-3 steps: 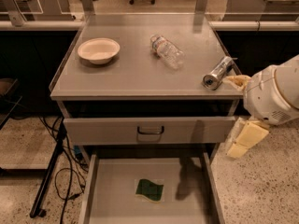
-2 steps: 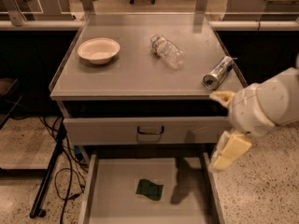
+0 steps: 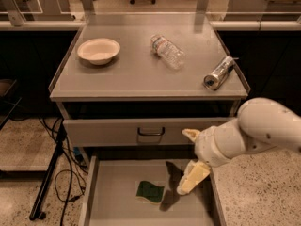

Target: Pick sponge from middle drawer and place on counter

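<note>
The sponge (image 3: 150, 192), dark green with a pale edge, lies flat on the floor of the open middle drawer (image 3: 115, 197), near its centre. My gripper (image 3: 191, 157) hangs over the drawer's right part, to the right of the sponge and a little above it, not touching it. Its two pale fingers (image 3: 193, 177) stand apart and hold nothing. The white arm comes in from the right. The counter (image 3: 136, 72) is the grey cabinet top above.
On the counter are a white bowl (image 3: 99, 50) at the left, a clear plastic bottle (image 3: 168, 52) lying in the middle and a metal can (image 3: 218, 73) lying at the right edge. A shut drawer front with a dark handle (image 3: 150, 132) sits above the open drawer. Cables and a stand (image 3: 51, 178) are at the left.
My arm has moved left and down, from beside the cabinet's right side to over the open drawer, closer to the sponge. The sponge has not moved.
</note>
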